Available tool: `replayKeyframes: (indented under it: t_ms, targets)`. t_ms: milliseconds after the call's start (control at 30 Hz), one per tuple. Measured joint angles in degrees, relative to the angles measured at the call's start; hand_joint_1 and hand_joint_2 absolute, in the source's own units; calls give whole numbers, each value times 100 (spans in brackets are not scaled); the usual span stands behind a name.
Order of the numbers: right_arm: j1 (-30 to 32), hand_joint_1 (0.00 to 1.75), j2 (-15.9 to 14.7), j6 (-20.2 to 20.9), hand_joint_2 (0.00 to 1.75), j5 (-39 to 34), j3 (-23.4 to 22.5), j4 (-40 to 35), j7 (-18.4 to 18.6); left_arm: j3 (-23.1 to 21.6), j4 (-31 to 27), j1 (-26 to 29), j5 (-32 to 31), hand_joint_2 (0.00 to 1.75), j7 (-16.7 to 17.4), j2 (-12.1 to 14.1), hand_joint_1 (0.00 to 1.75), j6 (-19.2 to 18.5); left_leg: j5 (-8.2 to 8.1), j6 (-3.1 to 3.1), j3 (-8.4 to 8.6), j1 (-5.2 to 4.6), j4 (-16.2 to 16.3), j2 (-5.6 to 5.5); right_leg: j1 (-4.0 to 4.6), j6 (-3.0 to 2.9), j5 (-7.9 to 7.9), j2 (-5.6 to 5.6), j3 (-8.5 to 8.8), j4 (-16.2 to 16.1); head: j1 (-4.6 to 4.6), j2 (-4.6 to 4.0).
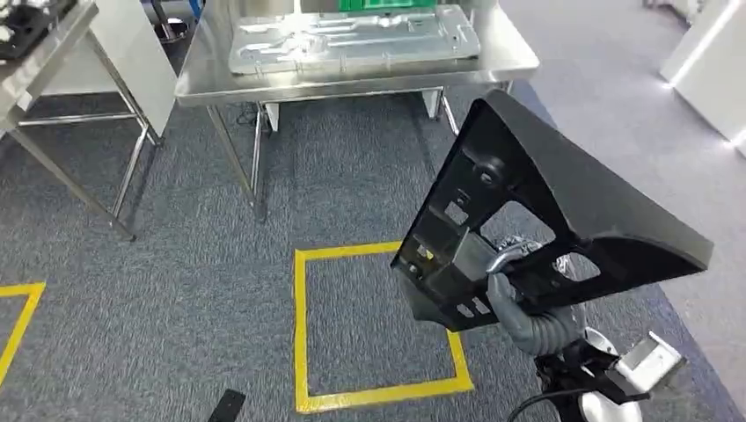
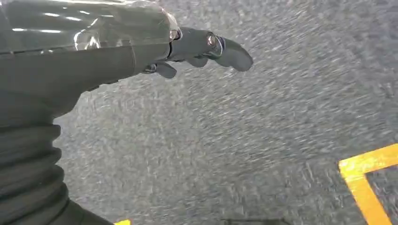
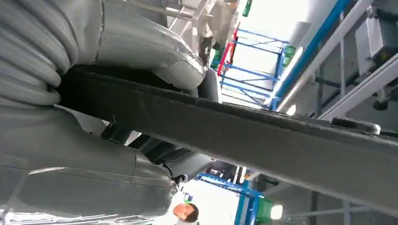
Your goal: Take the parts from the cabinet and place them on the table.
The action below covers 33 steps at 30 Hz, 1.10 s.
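Observation:
My right hand [image 1: 519,303] grips a large black plastic part [image 1: 563,189], a flat triangular panel with cut-out holes, held up over the carpet at the right. In the right wrist view the thumb [image 3: 145,44] and fingers [image 3: 94,164] clamp the part's dark edge [image 3: 263,136]. The steel table [image 1: 352,75] stands ahead at the top, with a flat silver metal panel [image 1: 352,40] lying on it. My left hand [image 2: 202,47] hangs over the grey carpet, fingers loosely extended and holding nothing.
A yellow tape square [image 1: 374,325] marks the carpet in front of me, with another yellow corner [image 1: 18,316] at the left. A second metal table [image 1: 53,61] stands at the far left. A person [image 3: 187,212] shows in the right wrist view.

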Motion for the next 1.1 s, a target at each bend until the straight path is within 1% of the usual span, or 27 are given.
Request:
replayKeyframes:
  t_ms: [100, 133, 200, 267, 300, 333, 367, 400, 433, 467, 500, 533, 567, 633, 667, 700, 733, 767, 800, 833, 867, 900, 933, 967, 1000, 1033, 1100]
  targets:
    - [0, 175, 0, 7, 175, 7, -26, -11, 0, 2, 0, -2, -20, 175, 9, -2, 0, -2, -82, 106, 120, 26, -72, -37, 6, 101, 62, -12, 81, 83, 0, 0]
    - [6, 175, 0, 9, 175, 7, -39, -15, 2, 2, 0, 7, -24, 175, 9, -9, 0, 0, -103, 126, 204, 40, -126, -38, -19, 115, 63, -8, -1, 284, 6, 0]
    - [2, 175, 0, 7, 175, 4, -74, -31, -11, 2, 0, -18, -35, 175, 11, -7, 0, 0, -177, 179, 301, 51, -140, -36, -15, 143, -70, -7, -527, 1034, 4, 0]
    - [56, 175, 0, 2, 175, 4, -103, -33, -15, 2, 0, -12, -46, 175, 18, -22, 0, 0, -290, 182, 411, 52, -140, -41, -28, 193, -444, -8, -1123, 1712, 4, 0]
    - [86, 175, -2, 2, 175, 9, -116, -33, -17, 2, 0, -2, -52, 175, 20, -24, 0, 0, -346, 174, 483, 56, -140, -47, -32, 200, -533, -9, -1295, 1792, 5, 0]
    - [116, 175, -2, -2, 175, 11, -125, -35, -20, 2, 0, 3, -59, 175, 22, -26, 0, -2, -415, 159, 572, 64, -140, -56, -40, 218, -488, -9, -1369, 1671, 4, 0]
    - [138, 175, -2, -9, 175, 13, -133, -39, -28, 0, 0, 1, -65, 175, 24, -33, 0, -4, -492, 137, 680, 73, -140, -65, -49, 225, -315, -10, -1340, 1369, 4, 0]
    - [158, 175, -2, -9, 175, 20, -138, -55, -31, 0, 0, -3, -81, 175, 26, -39, 0, -9, -574, 110, 797, 83, -140, -70, -61, 222, 21, -11, -1250, 937, 7, 0]
    - [180, 175, -4, -9, 175, 20, -146, -66, -39, -2, 0, -4, -92, 175, 26, -39, 0, -13, -659, 82, 861, 85, -145, -67, -72, 227, 542, -16, -1159, 481, 7, 0]
    - [204, 175, -13, -9, 175, 22, -166, -63, -52, -4, 0, -14, -98, 175, 28, -39, 0, -17, -737, 47, 952, 62, -109, -70, -64, 198, 1031, -34, -1181, 185, 7, 0]
    - [212, 175, -15, -11, 175, 24, -179, -63, -50, -7, 0, -20, -101, 175, 35, -39, 0, -24, -780, 4, 936, 53, -155, -95, -32, 133, 827, -44, -1157, 234, 15, 0]
    - [237, 175, -15, -13, 175, 26, -186, -81, -55, -9, 0, -33, -103, 175, 39, -37, 0, -37, -833, -44, 984, 52, -214, -80, -18, 92, 871, -24, -1148, 226, 11, 0]
    - [243, 175, -15, -13, 175, 28, -190, -109, -57, -11, 0, -36, -105, 175, 39, -39, 0, -39, -780, -78, 1054, 45, -136, -75, -49, 59, 855, -5, -1124, 184, 20, 0]
    - [249, 175, -17, -7, 175, 28, -205, -136, -59, -17, 0, -57, -105, 175, 37, -39, 0, -44, -686, -125, 949, 67, 126, -63, -56, -36, 783, -2, -956, 154, 18, 0]
    - [241, 175, -17, -7, 175, 26, -214, -146, -59, -20, 0, -69, -105, 175, 35, -39, 0, -44, -604, -156, 771, 74, 494, -45, -53, -72, 728, -10, -883, 152, 17, 0]
    - [234, 175, -17, -5, 175, 26, -219, -153, -61, -20, 0, -73, -105, 175, 35, -39, 0, -46, -630, -184, 501, 74, 907, -34, -51, -94, 680, -10, -829, 146, 20, 0]
    - [242, 175, -15, 2, 175, 28, -219, -155, -61, -20, 0, -68, -109, 175, 37, -39, 0, -48, -812, -203, 210, 75, 1293, -33, -40, -109, 623, -7, -769, 138, 17, 0]
    - [249, 175, -15, 9, 175, 28, -219, -157, -61, -20, 0, -58, -116, 175, 37, -42, 0, -50, -1118, -208, -53, 75, 1560, -32, -26, -125, 561, -1, -704, 138, 15, 0]
    - [251, 175, -17, 13, 175, 33, -219, -157, -61, -20, 0, -50, -116, 175, 39, -42, 0, -50, -1364, -192, -214, 74, 1635, -32, -12, -135, 502, 11, -635, 138, 18, 0]
    - [256, 175, -15, 13, 175, 33, -219, -157, -61, -20, 0, -45, -116, 175, 42, -42, 0, -50, -1471, -158, -296, 71, 1547, -32, 4, -139, 437, 22, -548, 138, 17, 0]
    - [256, 175, -15, 13, 175, 33, -219, -157, -61, -20, 0, -45, -118, 175, 42, -42, 0, -50, -1400, -125, -293, 57, 1313, -32, 25, -143, 375, 25, -456, 137, 17, 0]
    - [254, 175, -15, 20, 175, 35, -219, -160, -59, -20, 0, -46, -120, 175, 42, -42, 0, -52, -1129, -61, -233, 28, 938, -31, 49, -146, 308, 24, -355, 134, 18, 0]
    - [253, 175, -13, 28, 175, 41, -221, -162, -59, -22, 0, -43, -120, 175, 42, -42, 0, -52, -695, 25, -146, -3, 514, -31, 67, -149, 247, 20, -269, 123, 17, 0]
    - [249, 175, -11, 33, 175, 48, -223, -159, -59, -22, 0, -32, -120, 175, 46, -20, 0, -52, -77, 152, -90, -71, 98, -25, 43, -147, 195, 16, -233, 113, 22, 0]
    - [257, 175, -9, 46, 175, 63, -223, -151, -52, -22, 0, -21, -122, 175, 48, 2, 0, -52, -57, 194, -87, -156, 77, -59, 48, -90, 149, 71, -181, 115, 16, 0]
    - [260, 175, 0, 48, 175, 72, -223, -155, -44, -22, 0, -20, -122, 175, 52, 0, 0, -52, -109, 202, -35, -176, 23, -92, 28, -56, 107, 77, -162, 97, 13, 0]
    - [264, 175, 9, 68, 175, 98, -225, -166, -26, -22, 0, -34, -140, 175, 52, 0, 0, -52, 1, 237, 83, -156, -107, -105, 31, -7, 199, 65, -62, 168, 9, 0]
